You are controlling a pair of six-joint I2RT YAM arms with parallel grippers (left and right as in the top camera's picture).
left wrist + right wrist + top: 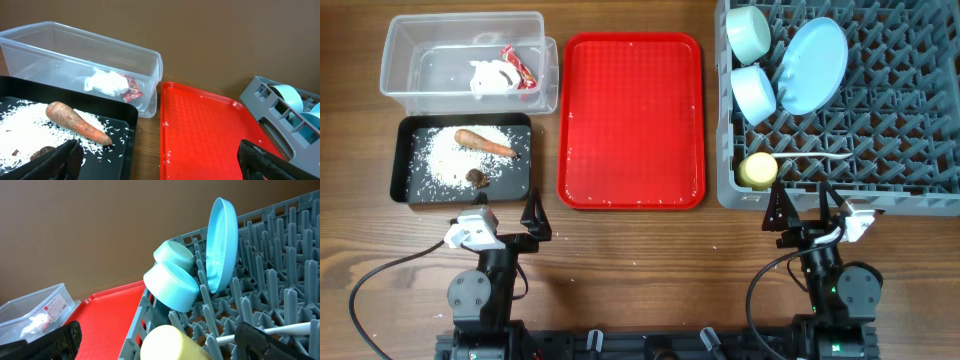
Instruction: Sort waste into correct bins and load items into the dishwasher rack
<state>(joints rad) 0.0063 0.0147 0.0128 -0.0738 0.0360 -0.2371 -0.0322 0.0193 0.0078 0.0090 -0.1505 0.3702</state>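
Observation:
The clear tub point(410, 45) at the back left holds the crumpled white paper point(490, 78) and the red wrapper point(519, 67). The black tray point(402, 160) holds rice point(450, 152), the carrot stick point(485, 143) and the brown lump point(477, 178). The grey rack point(880, 150) holds the pale green bowl point(748, 32), light blue bowl point(754, 92), blue plate point(814, 64), yellow cup point(757, 170) and white spoon point(820, 162). My left gripper point(536, 220) is open and empty near the front edge. My right gripper point(802, 212) is open and empty in front of the rack.
A flat red serving tray point(632, 120) lies between the bins and the rack; a few rice grains lie on it point(165, 150). Bare wood table lies in front of both grippers.

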